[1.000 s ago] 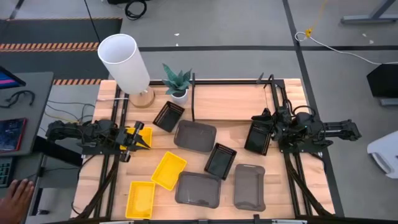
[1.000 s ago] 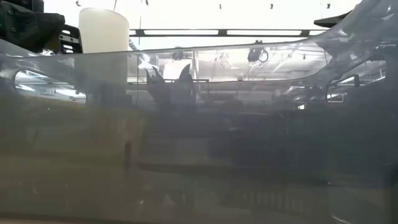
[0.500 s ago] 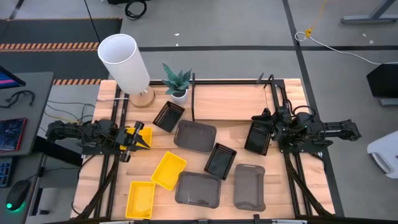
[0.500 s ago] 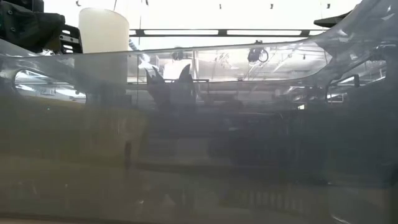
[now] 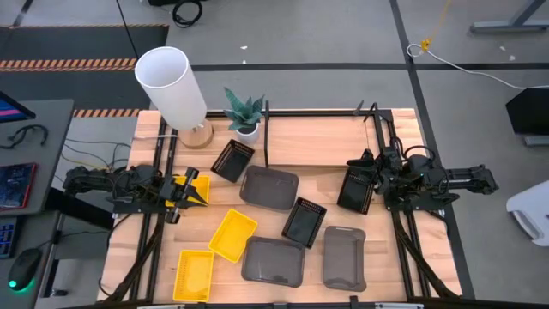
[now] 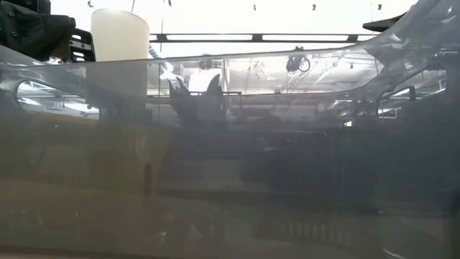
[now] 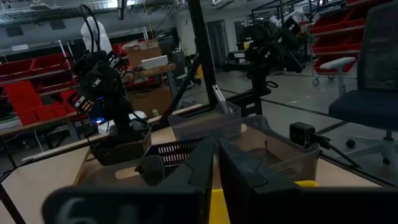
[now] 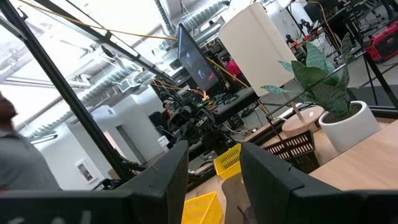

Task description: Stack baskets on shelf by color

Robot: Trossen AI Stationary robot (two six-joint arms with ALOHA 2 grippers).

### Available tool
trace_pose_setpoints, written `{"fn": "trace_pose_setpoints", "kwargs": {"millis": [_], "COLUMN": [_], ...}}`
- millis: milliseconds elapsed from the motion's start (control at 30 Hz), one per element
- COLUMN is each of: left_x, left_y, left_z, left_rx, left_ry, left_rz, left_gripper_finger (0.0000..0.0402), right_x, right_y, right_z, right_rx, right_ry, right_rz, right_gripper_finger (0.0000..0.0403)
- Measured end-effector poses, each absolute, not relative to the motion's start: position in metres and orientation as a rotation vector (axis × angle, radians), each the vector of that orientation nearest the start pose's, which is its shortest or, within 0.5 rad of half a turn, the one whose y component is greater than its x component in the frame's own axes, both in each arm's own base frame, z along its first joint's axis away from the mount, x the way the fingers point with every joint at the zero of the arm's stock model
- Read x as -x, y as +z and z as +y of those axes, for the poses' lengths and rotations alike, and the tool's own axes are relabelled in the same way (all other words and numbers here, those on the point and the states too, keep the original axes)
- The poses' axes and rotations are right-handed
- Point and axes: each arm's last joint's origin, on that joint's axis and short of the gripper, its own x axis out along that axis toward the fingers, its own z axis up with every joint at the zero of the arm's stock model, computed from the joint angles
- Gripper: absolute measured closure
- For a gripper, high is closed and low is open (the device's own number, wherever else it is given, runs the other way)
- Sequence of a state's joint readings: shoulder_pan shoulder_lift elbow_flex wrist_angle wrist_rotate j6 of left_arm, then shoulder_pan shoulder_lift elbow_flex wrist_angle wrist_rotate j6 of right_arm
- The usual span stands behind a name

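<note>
Three yellow baskets [image 5: 233,234] [image 5: 194,275] [image 5: 201,183], three black perforated baskets [image 5: 232,160] [image 5: 304,221] [image 5: 356,190] and three dark grey baskets [image 5: 268,187] [image 5: 274,262] [image 5: 344,257] lie scattered flat on the wooden table. The thin black shelf frame [image 5: 267,133] stands at the far middle. My left gripper [image 5: 196,190] [image 7: 216,168] is shut over the leftmost yellow basket. My right gripper [image 5: 356,166] [image 8: 214,168] is open beside the rightmost black basket. My left gripper stands over the leftmost yellow basket's left part [image 7: 305,183], fingers pointing toward the table's right. The gripper itself hides the place, so I cannot tell whether it touches the basket.
A white cylindrical lamp shade [image 5: 171,86] and a small potted plant [image 5: 246,116] stand at the far left of the table. A grey basket wall [image 6: 230,144] close to the camera fills the low view. A desk with a mouse [image 5: 26,262] stands left of the table.
Both arms have kept still and no basket has moved. A person's hand that lay on the desk left of the table has drawn away.
</note>
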State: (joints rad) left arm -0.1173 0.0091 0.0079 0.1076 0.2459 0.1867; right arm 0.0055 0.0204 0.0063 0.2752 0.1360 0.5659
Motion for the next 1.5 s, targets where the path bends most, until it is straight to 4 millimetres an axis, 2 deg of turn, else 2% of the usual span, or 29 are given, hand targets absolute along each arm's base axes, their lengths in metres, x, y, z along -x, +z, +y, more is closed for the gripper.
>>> {"fn": "trace_pose_setpoints", "kwargs": {"millis": [833,1200,1300,1500], "left_x": [-0.095,-0.095,-0.095,-0.095], "left_y": [0.176,0.176,0.176,0.176], "left_z": [-0.018,-0.018,-0.018,-0.018], "left_rx": [-0.191,-0.191,-0.191,-0.191], "left_ry": [-0.352,-0.352,-0.352,-0.352], "left_rz": [-0.140,-0.141,-0.140,-0.141], "left_gripper_finger": [0.0376,0.0366,0.0370,0.0376], "right_x": [-0.095,-0.095,-0.093,-0.087], "right_y": [0.190,0.191,0.197,0.207], "right_z": [-0.003,-0.004,-0.005,-0.009], "right_rx": [-0.580,-0.584,-0.666,-0.704], "right_ry": [-0.053,-0.062,-0.062,-0.175], "right_rz": [-0.291,-0.296,-0.374,-0.539], "right_gripper_finger": [0.0253,0.0253,0.0253,0.0253]}}
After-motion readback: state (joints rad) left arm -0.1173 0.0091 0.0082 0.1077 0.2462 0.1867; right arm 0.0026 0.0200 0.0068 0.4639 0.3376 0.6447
